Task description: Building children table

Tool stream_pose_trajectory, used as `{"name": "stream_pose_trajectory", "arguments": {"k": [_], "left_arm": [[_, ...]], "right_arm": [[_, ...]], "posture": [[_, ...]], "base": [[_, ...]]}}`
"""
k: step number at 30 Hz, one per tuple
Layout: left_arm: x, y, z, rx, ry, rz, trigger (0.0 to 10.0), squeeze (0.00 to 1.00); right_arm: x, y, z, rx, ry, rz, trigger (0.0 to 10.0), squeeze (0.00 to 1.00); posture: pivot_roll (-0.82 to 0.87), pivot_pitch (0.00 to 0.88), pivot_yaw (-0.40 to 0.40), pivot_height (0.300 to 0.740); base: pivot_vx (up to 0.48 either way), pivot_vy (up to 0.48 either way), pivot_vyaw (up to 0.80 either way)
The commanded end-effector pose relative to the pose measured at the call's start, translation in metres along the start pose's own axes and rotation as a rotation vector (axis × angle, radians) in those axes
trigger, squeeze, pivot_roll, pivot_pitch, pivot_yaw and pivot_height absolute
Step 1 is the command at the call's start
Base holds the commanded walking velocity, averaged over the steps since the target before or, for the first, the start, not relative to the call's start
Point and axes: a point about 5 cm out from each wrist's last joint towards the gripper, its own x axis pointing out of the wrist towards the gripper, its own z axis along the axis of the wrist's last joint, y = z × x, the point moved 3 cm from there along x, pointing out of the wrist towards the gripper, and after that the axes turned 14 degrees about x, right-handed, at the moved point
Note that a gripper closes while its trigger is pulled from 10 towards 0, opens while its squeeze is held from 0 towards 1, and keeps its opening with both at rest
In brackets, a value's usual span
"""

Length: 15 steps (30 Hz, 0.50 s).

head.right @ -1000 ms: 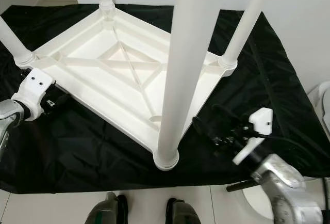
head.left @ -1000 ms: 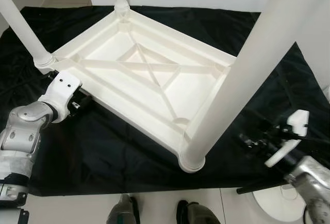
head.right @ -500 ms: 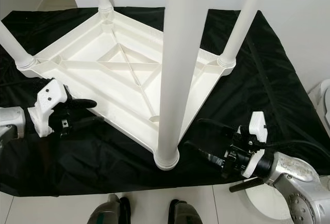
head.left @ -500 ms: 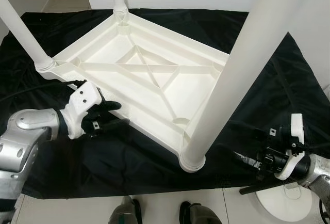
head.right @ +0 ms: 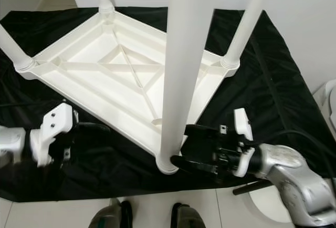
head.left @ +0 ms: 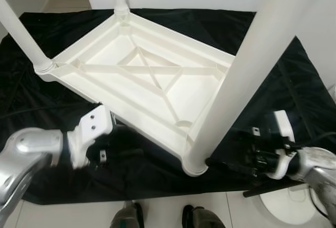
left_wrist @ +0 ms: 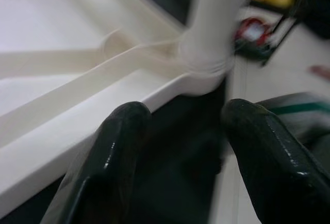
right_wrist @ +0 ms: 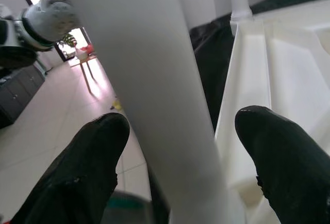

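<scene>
The white children's table (head.left: 103, 84) lies upside down on a black cloth, its four legs pointing up. The near leg (head.left: 247, 65) rises thick at the front. My right gripper (head.right: 184, 146) is open at that leg's base. In the right wrist view its two fingers (right_wrist: 87, 162) stand either side of the leg (right_wrist: 154, 105). My left gripper (head.right: 92, 133) is open, low beside the table's near left edge. In the left wrist view its fingers (left_wrist: 111, 157) point along the table's rim (left_wrist: 77, 105) toward the near leg's socket (left_wrist: 206, 53).
The black cloth (head.left: 79, 23) covers a raised table top under the children's table, with pale tiles past its edge. A round white object (head.left: 286, 207) sits at the bottom right beside my right arm. A person's feet (head.left: 126, 218) stand just off the cloth's front edge.
My right gripper has swung left to the near leg's base and now straddles it. My left gripper has risen and come back toward me along the table's near edge.
</scene>
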Motion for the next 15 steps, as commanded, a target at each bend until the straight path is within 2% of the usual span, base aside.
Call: {"name": "stream_pose_trajectory", "arguments": {"k": [1,3,5,8,12,15], "left_arm": [[-0.002,-0.014,0.009,-0.013,-0.051,-0.127,10.0,0.00],[-0.001,-0.015,0.012,-0.040,-0.083,-0.109,10.0,0.00],[-0.001,-0.015,0.013,-0.046,-0.091,-0.104,10.0,0.00],[-0.003,-0.017,0.026,-0.096,-0.174,-0.063,10.0,0.00],[-0.005,-0.018,0.032,-0.124,-0.204,-0.042,10.0,0.00],[-0.007,-0.018,0.041,-0.164,-0.264,-0.031,10.0,0.00]], "right_arm": [[0.007,-0.003,-0.003,-0.013,0.007,-0.009,10.0,0.00],[0.016,-0.003,-0.005,-0.031,-0.005,-0.001,10.0,0.00],[0.018,-0.003,-0.005,-0.034,-0.006,0.004,10.0,0.00],[0.044,0.005,-0.016,-0.027,-0.027,0.029,10.0,0.00],[0.055,0.011,-0.024,-0.018,-0.029,0.053,10.0,0.00],[0.066,0.014,-0.028,-0.011,-0.041,0.071,10.0,0.00]], "posture": [[-0.01,0.156,0.019,0.740],[0.00,0.155,0.009,0.740],[0.00,0.155,0.009,0.740],[0.02,0.156,-0.007,0.740],[0.03,0.160,-0.015,0.740],[0.03,0.162,-0.016,0.740]], "base": [[0.000,0.000,0.00],[0.000,0.000,0.00],[0.000,0.000,0.00],[0.000,0.000,0.00],[0.000,0.000,0.00],[0.000,0.000,0.00]]}}
